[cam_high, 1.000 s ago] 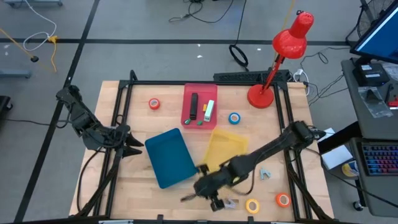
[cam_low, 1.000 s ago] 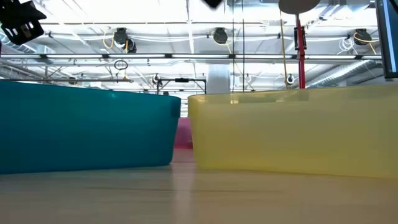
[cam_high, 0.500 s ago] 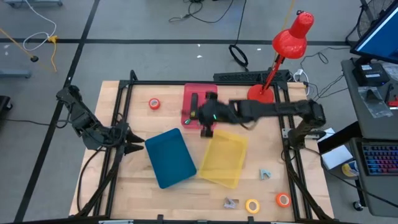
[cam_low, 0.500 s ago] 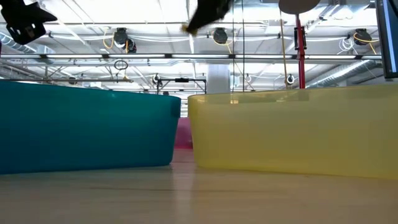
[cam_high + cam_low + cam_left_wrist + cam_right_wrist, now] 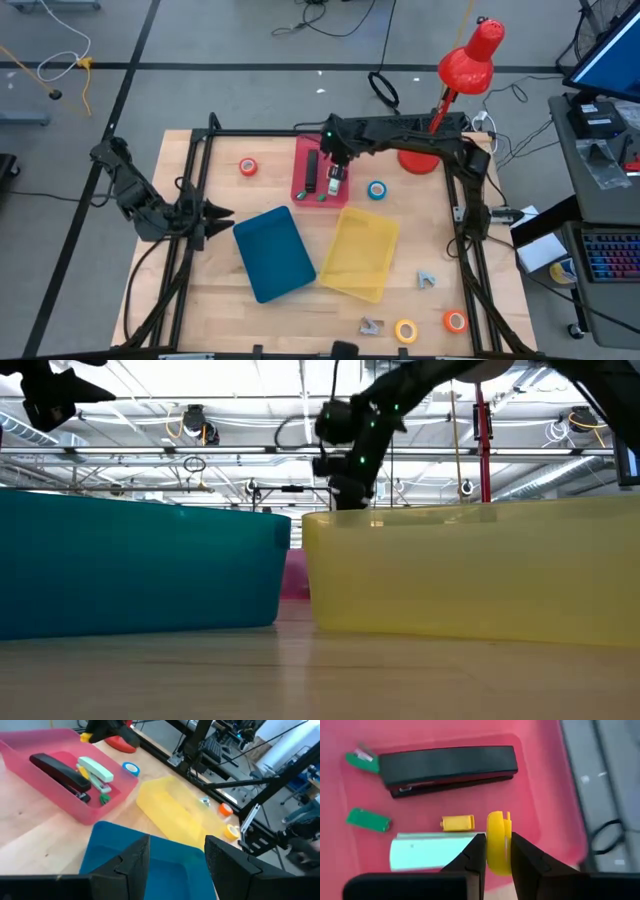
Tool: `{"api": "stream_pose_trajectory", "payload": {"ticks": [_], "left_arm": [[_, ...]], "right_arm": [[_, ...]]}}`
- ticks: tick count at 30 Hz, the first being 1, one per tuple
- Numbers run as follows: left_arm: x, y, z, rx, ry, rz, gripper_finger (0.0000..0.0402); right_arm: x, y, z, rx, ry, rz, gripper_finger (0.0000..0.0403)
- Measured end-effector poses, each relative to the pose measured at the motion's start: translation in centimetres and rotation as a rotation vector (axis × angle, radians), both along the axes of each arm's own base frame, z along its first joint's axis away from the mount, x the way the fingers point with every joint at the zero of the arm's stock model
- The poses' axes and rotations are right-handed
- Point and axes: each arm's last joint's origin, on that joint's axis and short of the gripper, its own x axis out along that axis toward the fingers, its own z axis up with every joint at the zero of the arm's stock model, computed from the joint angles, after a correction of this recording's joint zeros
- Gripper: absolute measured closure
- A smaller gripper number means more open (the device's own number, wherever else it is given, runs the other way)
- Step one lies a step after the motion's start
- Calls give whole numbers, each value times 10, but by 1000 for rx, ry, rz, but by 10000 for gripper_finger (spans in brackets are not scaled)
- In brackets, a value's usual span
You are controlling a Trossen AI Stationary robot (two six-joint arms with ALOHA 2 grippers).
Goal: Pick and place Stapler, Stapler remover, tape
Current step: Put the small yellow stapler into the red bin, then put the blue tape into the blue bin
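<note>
A red desk lamp (image 5: 462, 75) stands at the far right of the table (image 5: 230, 310), its base partly under the reaching right arm. The blue tray (image 5: 272, 252) and the yellow tray (image 5: 361, 252) sit side by side in the middle, both with nothing visible inside, and in the low view their walls hide most of the table behind them. The pink tray (image 5: 302, 152) at the far centre holds a black stapler (image 5: 447, 766), a pale green stapler (image 5: 427, 851), a small yellow piece (image 5: 457, 823) and green bits (image 5: 368, 818). One red-orange tape roll (image 5: 248, 167) lies left of the pink tray, a blue roll (image 5: 377, 190) right of it, and a yellow roll (image 5: 406, 330) and another red-orange roll (image 5: 455, 321) lie at the near right. The right gripper (image 5: 496, 852) hangs over the pink tray, fingers narrowly pinching a yellow object (image 5: 496, 840) above the pale green stapler. The left gripper (image 5: 174, 857) waits left of the blue tray, fingers spread, holding nothing
</note>
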Motion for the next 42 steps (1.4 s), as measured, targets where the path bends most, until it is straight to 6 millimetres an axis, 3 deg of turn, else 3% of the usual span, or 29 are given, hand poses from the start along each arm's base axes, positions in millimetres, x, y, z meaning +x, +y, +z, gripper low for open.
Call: {"api": "stream_pose_trajectory", "payload": {"ticks": [5, 14, 23, 36, 42], "left_arm": [[2, -2, -1, -42, 2, 24, 215], [9, -8, -6, -12, 20, 69, 215], [12, -12, -8, -19, 33, 78, 215], [12, -12, -8, -15, 37, 69, 215], [12, -12, -8, -15, 38, 68, 215]], "right_arm": [[-2, -21, -19, 117, -28, -66, 351], [-2, -36, -24, 146, -85, -119, 310], [-1, -37, -29, 155, -81, -130, 297], [-2, -36, -27, 191, -97, -200, 233], [-17, -15, 1, 225, -38, -200, 230]]}}
